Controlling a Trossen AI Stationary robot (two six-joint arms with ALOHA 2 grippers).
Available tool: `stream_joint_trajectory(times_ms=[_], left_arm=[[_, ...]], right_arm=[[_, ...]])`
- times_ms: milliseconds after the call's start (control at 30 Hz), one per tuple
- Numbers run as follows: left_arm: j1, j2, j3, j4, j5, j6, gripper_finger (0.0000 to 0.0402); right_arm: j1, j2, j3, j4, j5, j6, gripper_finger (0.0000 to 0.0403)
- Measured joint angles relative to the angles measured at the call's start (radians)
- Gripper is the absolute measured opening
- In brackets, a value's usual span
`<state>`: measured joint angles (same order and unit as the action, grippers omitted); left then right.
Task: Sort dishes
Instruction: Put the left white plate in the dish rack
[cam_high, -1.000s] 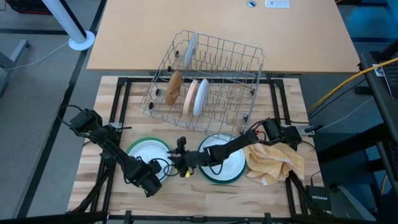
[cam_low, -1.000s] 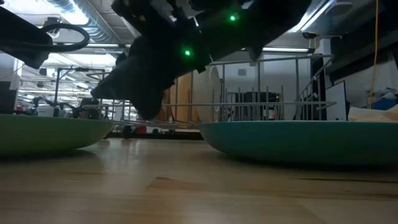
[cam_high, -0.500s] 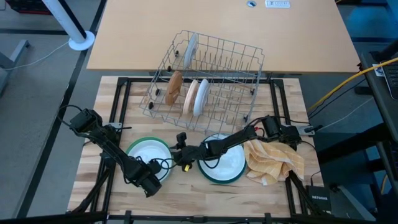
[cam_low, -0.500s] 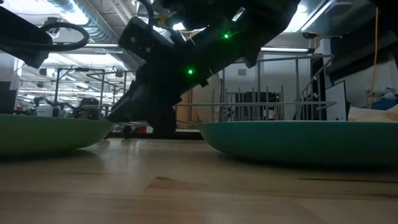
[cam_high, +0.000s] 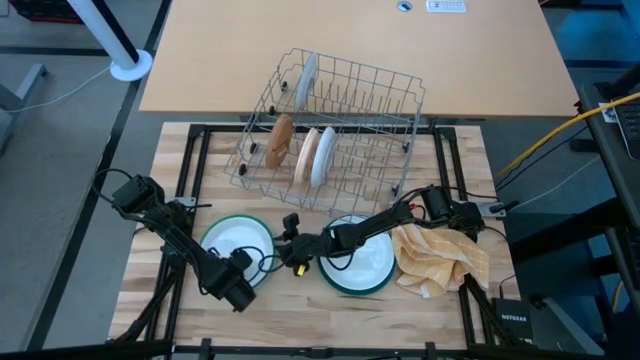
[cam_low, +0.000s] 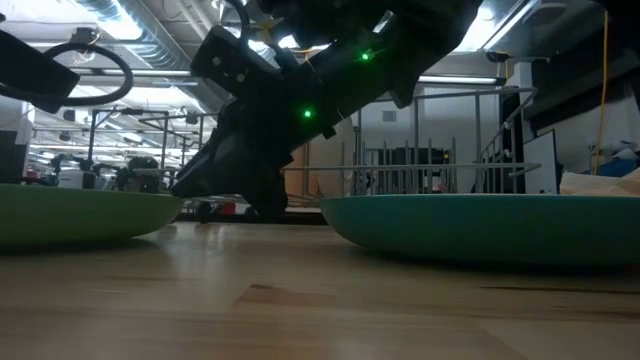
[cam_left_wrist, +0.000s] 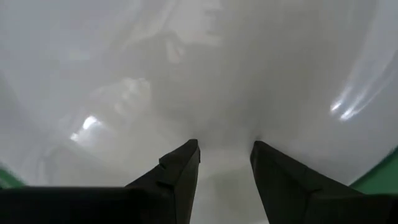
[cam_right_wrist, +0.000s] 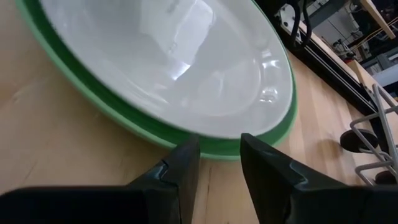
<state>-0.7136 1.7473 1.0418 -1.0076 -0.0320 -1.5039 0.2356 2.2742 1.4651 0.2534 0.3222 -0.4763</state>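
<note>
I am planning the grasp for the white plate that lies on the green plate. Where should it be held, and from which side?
Grip the white plate at its raised rim, probably on the side facing the teal plate. It lies flat inside the green plate, so only the rim gives an edge to pinch. The right end effector is low at that side, fingers open; the left end effector hovers open over the plate's middle.

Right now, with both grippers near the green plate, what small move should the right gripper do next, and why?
Probably ease the right gripper forward and lower, so one finger slips under the rim of the green plate. Its fingers are open, just short of that rim. The left gripper hovers above the white plate stacked on it.
</note>
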Motion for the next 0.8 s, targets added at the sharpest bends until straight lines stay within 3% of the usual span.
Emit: stream_joint_trajectory(times_ms=[167,333,600,800], left_arm=[[0.000,-0.021,-0.003,-0.003,-0.038,-0.068,0.0143],[-0.006,-0.073,-0.002,0.068,-0.120,-0.024,0.0143],[-0.008,-0.100,0.000,0.243,-0.115,0.148,0.0143],[-0.013,-0.101,0.000,0.275,-0.111,0.114,0.0143]], right_arm=[[0.001,0.000,0.000,-0.001,-0.001,0.000,0.0127],[0.001,0.002,-0.001,0.000,0.000,-0.001,0.0127],[0.000,0.003,-0.001,0.000,0.010,-0.001,0.0127],[0.000,0.003,-0.001,0.000,0.016,-0.001,0.0127]])
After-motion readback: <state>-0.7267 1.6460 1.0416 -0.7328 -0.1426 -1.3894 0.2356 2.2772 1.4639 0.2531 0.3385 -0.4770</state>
